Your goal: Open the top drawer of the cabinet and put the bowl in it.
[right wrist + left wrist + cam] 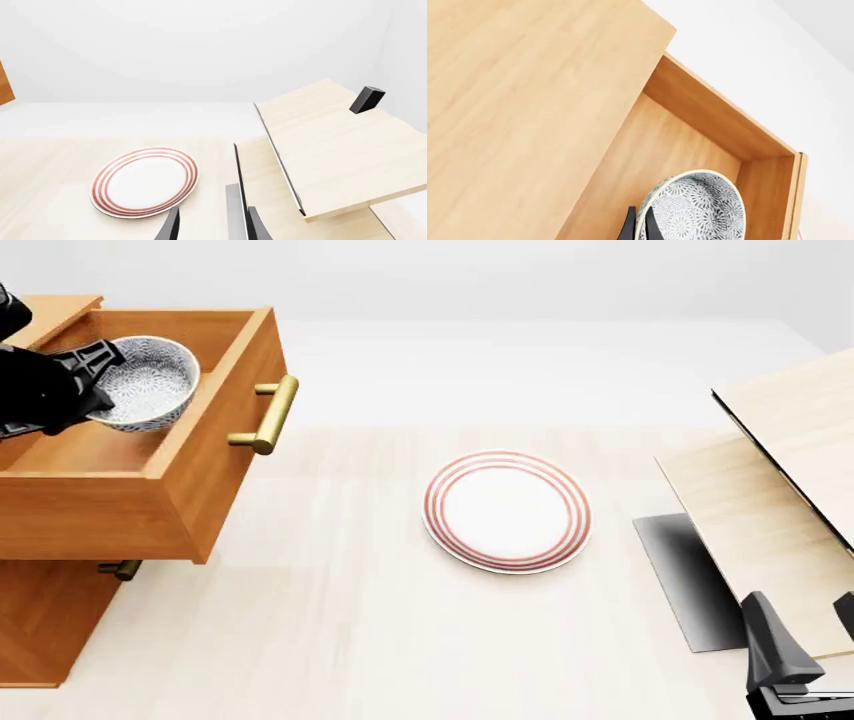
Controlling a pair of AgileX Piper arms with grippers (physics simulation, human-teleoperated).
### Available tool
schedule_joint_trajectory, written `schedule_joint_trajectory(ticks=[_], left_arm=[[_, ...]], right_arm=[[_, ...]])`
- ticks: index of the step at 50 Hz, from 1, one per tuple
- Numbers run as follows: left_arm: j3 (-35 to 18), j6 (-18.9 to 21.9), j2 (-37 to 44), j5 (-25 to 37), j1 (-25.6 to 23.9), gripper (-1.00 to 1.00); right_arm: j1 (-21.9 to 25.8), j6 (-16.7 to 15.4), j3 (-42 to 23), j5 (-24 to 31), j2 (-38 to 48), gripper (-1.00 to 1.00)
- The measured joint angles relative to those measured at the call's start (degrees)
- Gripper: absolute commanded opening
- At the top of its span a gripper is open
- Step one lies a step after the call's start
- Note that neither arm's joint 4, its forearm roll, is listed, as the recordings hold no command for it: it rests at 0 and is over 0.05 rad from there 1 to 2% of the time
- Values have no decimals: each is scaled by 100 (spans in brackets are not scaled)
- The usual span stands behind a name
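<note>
Red-ringed plate (509,511) lies well apart from the cabinet (54,620).

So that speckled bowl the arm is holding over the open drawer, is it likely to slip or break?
The bowl looks glazed and rigid, so probably slippery. The left gripper pinches only its rim, tilting it, so it might swing or slide out. It hangs low inside the top drawer, so a drop would likely be short.

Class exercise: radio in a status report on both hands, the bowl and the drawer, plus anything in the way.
Left hand shut on bowl, holding it over open top drawer. Right hand open, idle near table edge. Plate on table, not in the way.
</note>
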Motion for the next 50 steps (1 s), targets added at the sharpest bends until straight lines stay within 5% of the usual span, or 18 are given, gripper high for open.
schedule_joint_trajectory(ticks=[17,18,50], left_arm=[[3,10,197,-145,4,-100],[-1,7,203,-149,-1,100],[-109,156,-49,132,-6,100]], right_arm=[[0,0,0,0,0,100],[0,0,0,0,0,100],[0,0,0,0,0,100]])
